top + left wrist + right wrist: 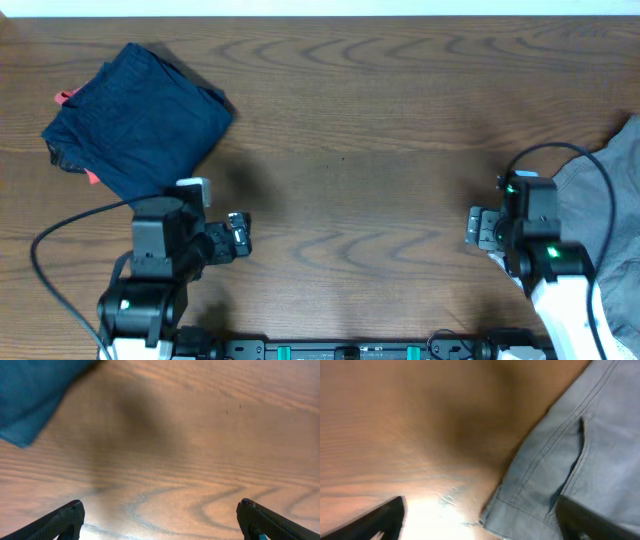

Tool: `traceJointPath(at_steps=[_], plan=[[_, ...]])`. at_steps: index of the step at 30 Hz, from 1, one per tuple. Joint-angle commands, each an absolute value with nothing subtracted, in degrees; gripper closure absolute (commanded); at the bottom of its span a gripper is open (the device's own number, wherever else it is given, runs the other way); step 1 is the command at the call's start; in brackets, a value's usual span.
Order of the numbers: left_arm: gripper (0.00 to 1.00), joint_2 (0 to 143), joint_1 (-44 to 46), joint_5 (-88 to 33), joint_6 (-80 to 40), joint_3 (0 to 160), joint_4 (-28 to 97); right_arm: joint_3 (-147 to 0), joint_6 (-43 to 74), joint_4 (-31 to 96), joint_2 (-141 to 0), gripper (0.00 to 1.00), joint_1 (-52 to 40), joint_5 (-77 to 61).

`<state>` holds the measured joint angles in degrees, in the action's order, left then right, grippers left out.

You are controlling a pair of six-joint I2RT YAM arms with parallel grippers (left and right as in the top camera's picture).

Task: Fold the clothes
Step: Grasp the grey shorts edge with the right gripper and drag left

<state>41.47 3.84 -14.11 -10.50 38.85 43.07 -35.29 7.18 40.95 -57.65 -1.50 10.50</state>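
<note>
The grey-khaki shorts (615, 215) lie at the table's right edge, partly cut off by the frame. In the right wrist view the shorts (575, 465) fill the right side, with seams and a pocket slit showing. My right gripper (478, 228) is open just left of the shorts; its fingers (480, 517) straddle the hem corner from above and hold nothing. My left gripper (238, 236) is open and empty over bare wood at the front left; its fingers (160, 520) are spread wide.
A dark navy folded garment (135, 120) with red-orange bits lies at the back left; its corner shows in the left wrist view (30, 395). Black cables run from both arms. Brown wooden table (380, 130) between the arms.
</note>
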Motion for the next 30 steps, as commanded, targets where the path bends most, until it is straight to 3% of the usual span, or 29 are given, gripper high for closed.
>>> traceJointPath(at_steps=[1, 4, 12, 17, 20, 27, 30], plan=[[0.02, 43.7, 3.6, -17.4, -10.6, 40.2, 43.1, -35.4, 12.7, 42.3, -63.6, 0.29, -0.7, 17.4], [0.02, 45.3, 3.6, -17.4, -10.6, 40.2, 43.1, -35.3, 16.1, 42.9, -68.9, 0.41, 0.8, 19.5], [0.02, 46.7, 3.6, -17.4, -10.6, 40.2, 43.0, -33.7, 16.3, 39.5, -78.6, 0.26, 5.7, 19.0], [0.02, 46.7, 3.6, -17.4, -10.6, 40.2, 42.3, -33.4, 16.2, 37.6, -82.3, 0.62, 6.0, 14.7], [0.02, 46.7, 3.6, -17.4, -10.6, 40.2, 41.9, -33.4, 15.4, 35.1, -82.3, 0.98, 5.9, 7.5], [0.02, 46.7, 3.6, -17.3, -10.6, 40.2, 37.0, -33.4, 8.8, 14.7, -82.3, 0.99, 2.0, -32.6], [0.02, 46.7, 3.6, -17.3, -10.6, 40.2, 32.5, -33.4, 13.2, -0.4, -82.3, 0.99, -3.6, -40.2]])
